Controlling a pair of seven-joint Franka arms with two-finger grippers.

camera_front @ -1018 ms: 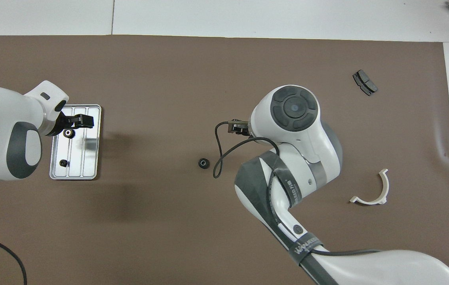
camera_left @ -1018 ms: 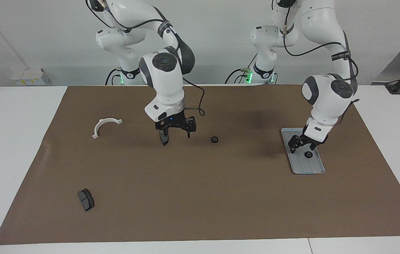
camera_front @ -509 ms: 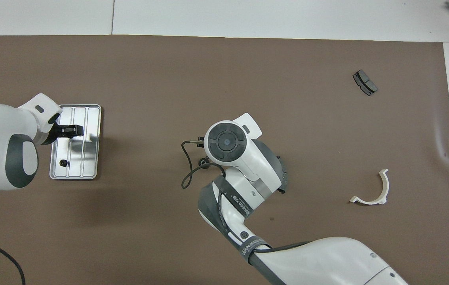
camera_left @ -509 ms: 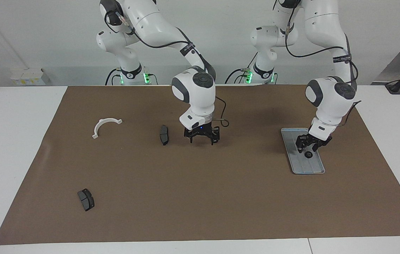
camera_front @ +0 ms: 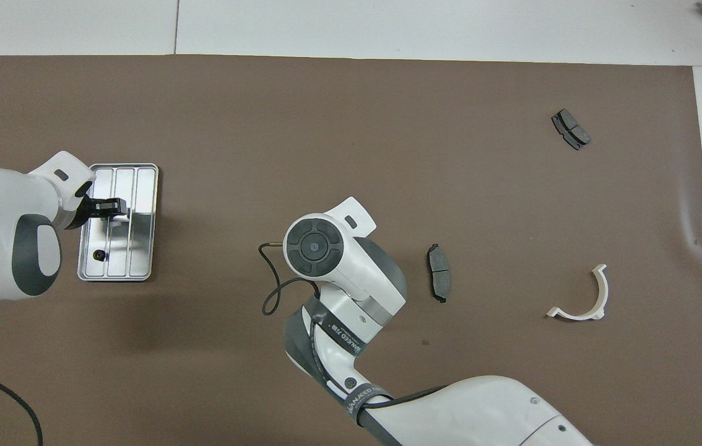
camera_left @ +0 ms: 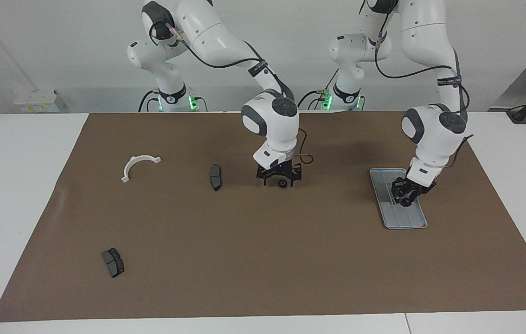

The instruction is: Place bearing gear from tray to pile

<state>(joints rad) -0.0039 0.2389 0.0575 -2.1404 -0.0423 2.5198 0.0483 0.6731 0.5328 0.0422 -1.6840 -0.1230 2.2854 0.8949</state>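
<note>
The grey tray (camera_left: 404, 219) lies at the left arm's end of the mat, and it also shows in the overhead view (camera_front: 142, 248). My left gripper (camera_left: 405, 198) is down in it, part open around a small black bearing gear (camera_left: 405, 202). A second gear (camera_front: 99, 254) lies at the tray's end nearer the robots. My right gripper (camera_left: 281, 180) is open and low at mid-mat, its fingers either side of another bearing gear (camera_left: 282, 183). The pile's parts lie apart: a white half-ring bracket (camera_left: 128, 168), a brake pad (camera_left: 215, 177) beside my right gripper, and another brake pad (camera_left: 113, 262).
A brown mat (camera_left: 263, 260) covers the white table. In the overhead view the bracket (camera_front: 603, 291) and the brake pads (camera_front: 438, 272) (camera_front: 571, 129) lie toward the right arm's end. The right arm's wrist (camera_front: 314, 244) hides the mid-mat gear there.
My right gripper left a brake pad on the mat and moved toward the left arm's end, down around the mid-mat gear. My left gripper lowered onto the gear in the tray and partly closed.
</note>
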